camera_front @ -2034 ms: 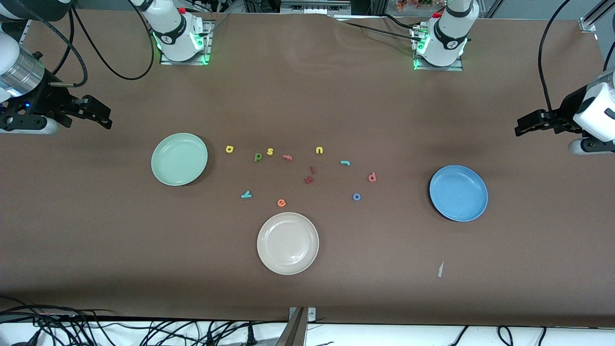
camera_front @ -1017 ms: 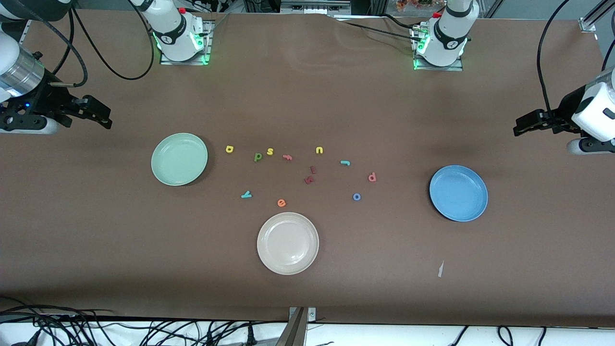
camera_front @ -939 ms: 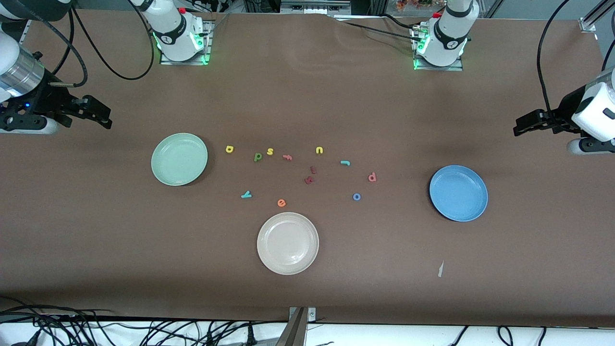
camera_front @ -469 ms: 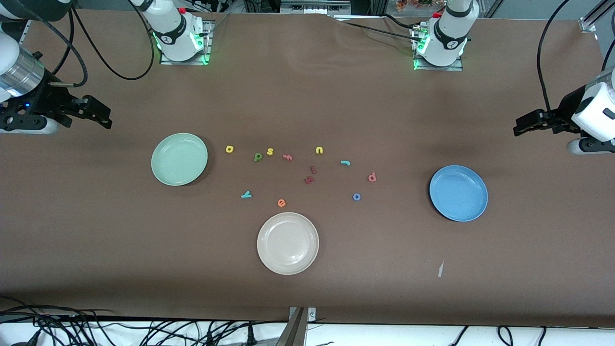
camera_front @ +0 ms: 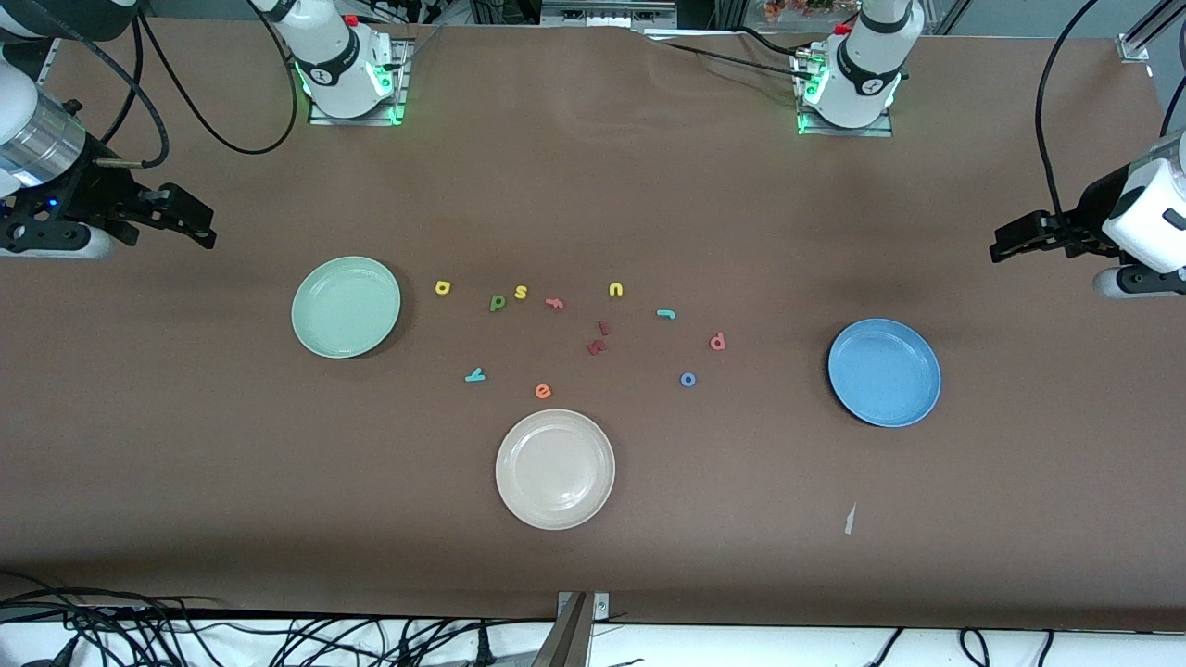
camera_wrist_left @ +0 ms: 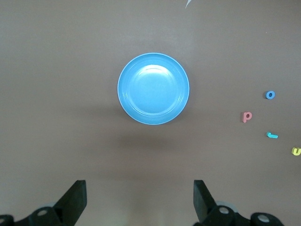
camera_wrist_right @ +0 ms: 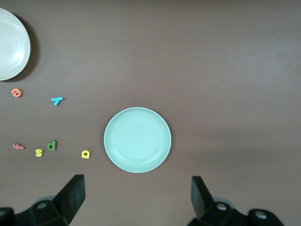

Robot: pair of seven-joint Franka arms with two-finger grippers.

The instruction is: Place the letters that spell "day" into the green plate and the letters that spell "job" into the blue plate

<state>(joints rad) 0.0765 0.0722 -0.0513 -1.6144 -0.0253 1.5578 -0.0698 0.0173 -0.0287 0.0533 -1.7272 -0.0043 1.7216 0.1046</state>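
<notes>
Our left gripper (camera_front: 1010, 243) hangs with fingers spread and empty at its end of the worktop (camera_front: 593, 556), near the blue plate (camera_front: 884, 372). Our right gripper (camera_front: 190, 222) does likewise by the green plate (camera_front: 346, 307). Each waits high, surveying the letters (camera_front: 574, 333) scattered between both plates; nothing is sorted yet.

Both arms wait up in the air. The left gripper (camera_front: 1003, 246) hangs over the table near the edge at the left arm's end, with its fingers (camera_wrist_left: 75, 200) spread wide and nothing in them. The right gripper (camera_front: 202, 226) hangs over the table near the edge at the right arm's end, fingers (camera_wrist_right: 73, 193) wide too.
</notes>
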